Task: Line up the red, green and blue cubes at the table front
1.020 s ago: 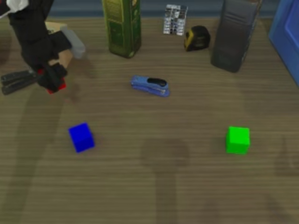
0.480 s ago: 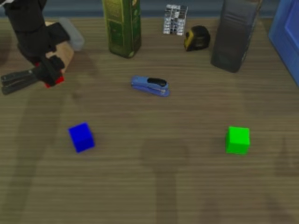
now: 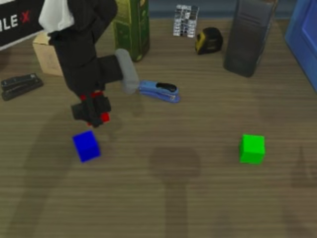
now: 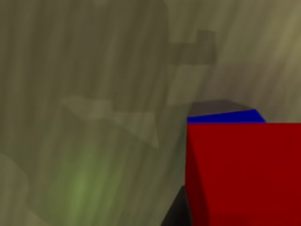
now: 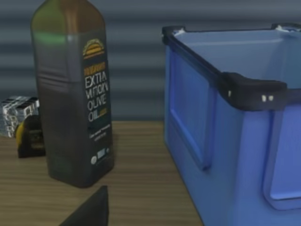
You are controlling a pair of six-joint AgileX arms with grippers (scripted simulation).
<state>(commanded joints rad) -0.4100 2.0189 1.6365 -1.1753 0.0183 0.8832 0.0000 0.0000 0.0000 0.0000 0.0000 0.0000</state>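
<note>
My left gripper (image 3: 93,115) hangs over the table (image 3: 163,208) left of centre, shut on the red cube (image 3: 104,117), which shows only as red slivers between the black fingers. In the left wrist view the red cube (image 4: 244,174) fills the lower right corner, with a dark finger (image 4: 176,213) against its side. The blue cube (image 3: 86,146) lies just in front of the gripper, and its top (image 4: 225,116) peeks over the red one. The green cube (image 3: 252,148) sits alone at the right. A dark part of my right gripper (image 5: 91,209) shows only in its wrist view, parked at the front right.
A blue stapler (image 3: 159,91) lies mid-table beside my left arm. Along the back stand a cardboard box (image 3: 45,57), a green carton (image 3: 131,29), a patterned cube (image 3: 186,21), a tape measure (image 3: 208,40), an olive oil bottle (image 3: 250,34) and a blue bin (image 3: 304,37). A black stapler (image 3: 20,85) lies far left.
My left gripper has carried the red cube from the back left toward the front and right, ending just behind the blue cube. The blue and green cubes have not moved.
</note>
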